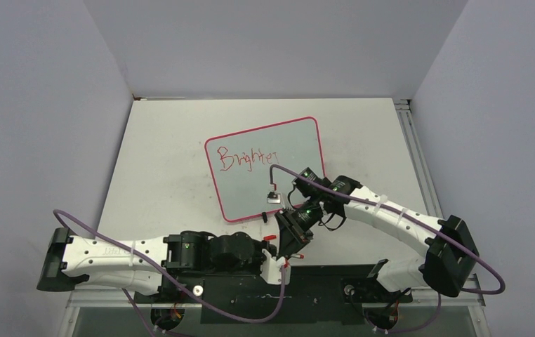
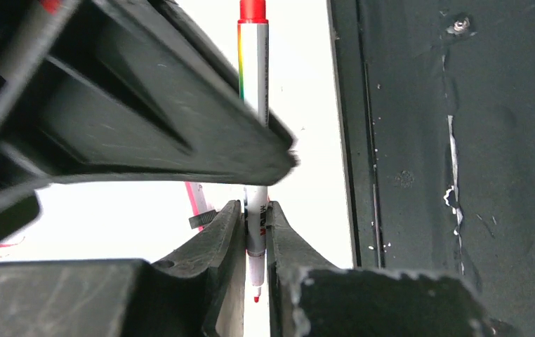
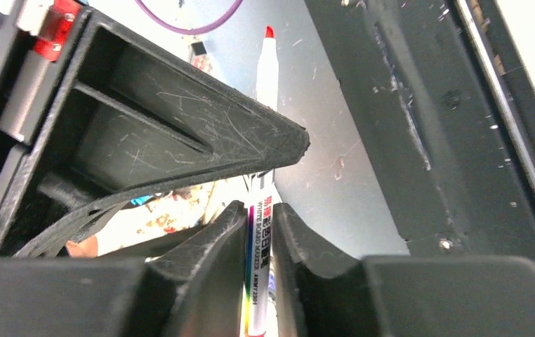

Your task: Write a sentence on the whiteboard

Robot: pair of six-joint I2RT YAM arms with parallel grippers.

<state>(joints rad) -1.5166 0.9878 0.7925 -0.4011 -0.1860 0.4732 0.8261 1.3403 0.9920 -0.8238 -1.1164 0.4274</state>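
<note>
The whiteboard (image 1: 251, 193) lies tilted on the table, pink-framed, with one red word of the sentence (image 1: 247, 159) reading "Brighter" across its upper half. Both grippers meet just off the middle of its near edge. A white marker (image 2: 253, 70) with a rainbow stripe runs between them. My left gripper (image 2: 254, 210) is shut on the barrel near the red nib. My right gripper (image 3: 259, 210) has its jaws close against both sides of the marker (image 3: 267, 70) nearer the tail. In the top view the left gripper (image 1: 272, 249) sits just below the right gripper (image 1: 307, 210).
A black base plate (image 1: 321, 281) runs along the near edge under both arms. Purple cables (image 1: 363, 196) loop over the right arm and the board's lower right. A metal rail (image 1: 412, 154) borders the table's right side. Grey walls close in on three sides.
</note>
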